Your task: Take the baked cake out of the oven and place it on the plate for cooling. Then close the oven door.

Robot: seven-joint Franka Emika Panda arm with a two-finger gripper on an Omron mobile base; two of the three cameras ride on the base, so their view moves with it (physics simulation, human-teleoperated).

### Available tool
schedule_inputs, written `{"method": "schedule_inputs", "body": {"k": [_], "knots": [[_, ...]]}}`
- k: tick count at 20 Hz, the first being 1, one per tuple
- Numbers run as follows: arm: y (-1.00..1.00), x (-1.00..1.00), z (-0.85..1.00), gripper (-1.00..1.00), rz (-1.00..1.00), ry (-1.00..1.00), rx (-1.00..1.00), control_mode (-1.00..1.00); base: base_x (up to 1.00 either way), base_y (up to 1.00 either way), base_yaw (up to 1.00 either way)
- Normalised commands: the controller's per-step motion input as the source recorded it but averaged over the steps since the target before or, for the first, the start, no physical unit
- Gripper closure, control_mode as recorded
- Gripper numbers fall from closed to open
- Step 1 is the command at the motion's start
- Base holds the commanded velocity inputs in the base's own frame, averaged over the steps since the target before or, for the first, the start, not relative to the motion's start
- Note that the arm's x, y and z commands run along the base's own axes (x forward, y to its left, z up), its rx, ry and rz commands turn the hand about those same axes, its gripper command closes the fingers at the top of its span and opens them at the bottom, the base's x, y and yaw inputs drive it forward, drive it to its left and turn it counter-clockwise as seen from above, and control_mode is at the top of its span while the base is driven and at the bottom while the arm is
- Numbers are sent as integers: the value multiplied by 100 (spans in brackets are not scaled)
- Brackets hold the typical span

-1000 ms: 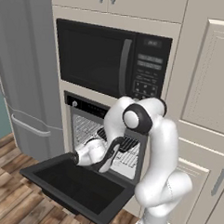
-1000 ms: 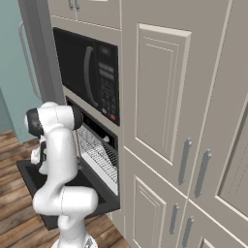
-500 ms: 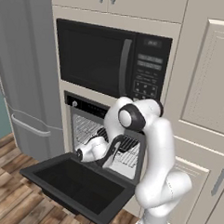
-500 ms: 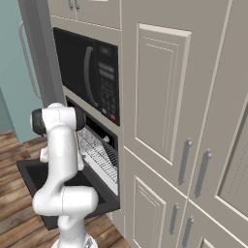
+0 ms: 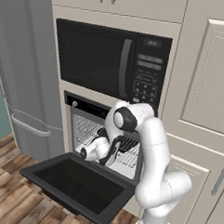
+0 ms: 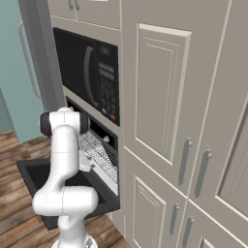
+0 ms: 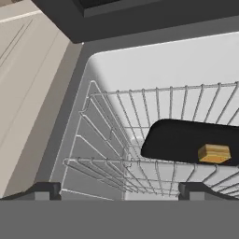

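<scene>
So the oven door (image 5: 77, 186) is hanging flat open, which is letting the arm poke its tool (image 7: 119, 189) right into the oven (image 5: 105, 137) mouth. Fingertips (image 7: 44, 190) are sitting wide apart with nothing between them, so it's released. The cake (image 7: 214, 153), a small golden block, is resting on a dark tray (image 7: 186, 142) on the upper wire rack (image 7: 140, 126), off to one side of the tool, so I'm guessing it needs to swing over before grabbing.
</scene>
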Motion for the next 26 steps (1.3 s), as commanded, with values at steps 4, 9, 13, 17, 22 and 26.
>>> {"method": "schedule_inputs", "body": {"k": [4,9,13,17,22,26], "knots": [[-8,38,-23,-100,0,0,5,-100,0,0,0],[-5,31,-17,-100,0,-1,5,-100,0,0,0],[-13,28,-36,-100,0,0,7,-100,0,0,0],[-20,28,-42,-100,0,0,7,-100,0,0,0],[-11,17,-35,-100,0,-2,5,-100,0,0,0],[-4,13,-20,-100,0,-3,4,-100,0,0,0]]}}
